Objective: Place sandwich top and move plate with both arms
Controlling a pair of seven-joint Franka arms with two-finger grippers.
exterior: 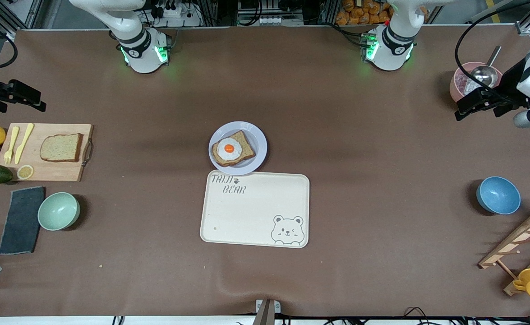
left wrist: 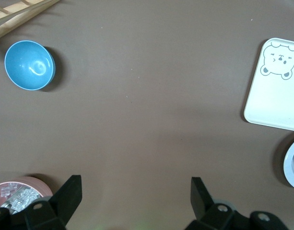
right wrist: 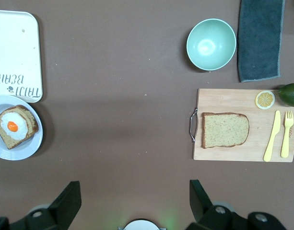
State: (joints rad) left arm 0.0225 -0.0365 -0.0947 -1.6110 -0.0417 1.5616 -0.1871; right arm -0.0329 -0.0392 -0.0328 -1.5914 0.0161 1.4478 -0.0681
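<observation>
I see the plain tan bread slice point(exterior: 62, 147) on the wooden cutting board point(exterior: 43, 174) at the right arm's end of the table, the round pale lavender plate point(exterior: 255, 135) mid-table; the left gripper point(left wrist: 136, 203) and right gripper point(right wrist: 135, 201) both hover wide open, empty.

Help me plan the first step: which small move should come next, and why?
Probably bring the open right gripper down over the sandwich top on the cutting board; the egg slice on the plate is uncovered, and both grippers hold nothing.

Plate point(exterior: 238, 148) touching tray point(exterior: 255, 209), farther side.
</observation>
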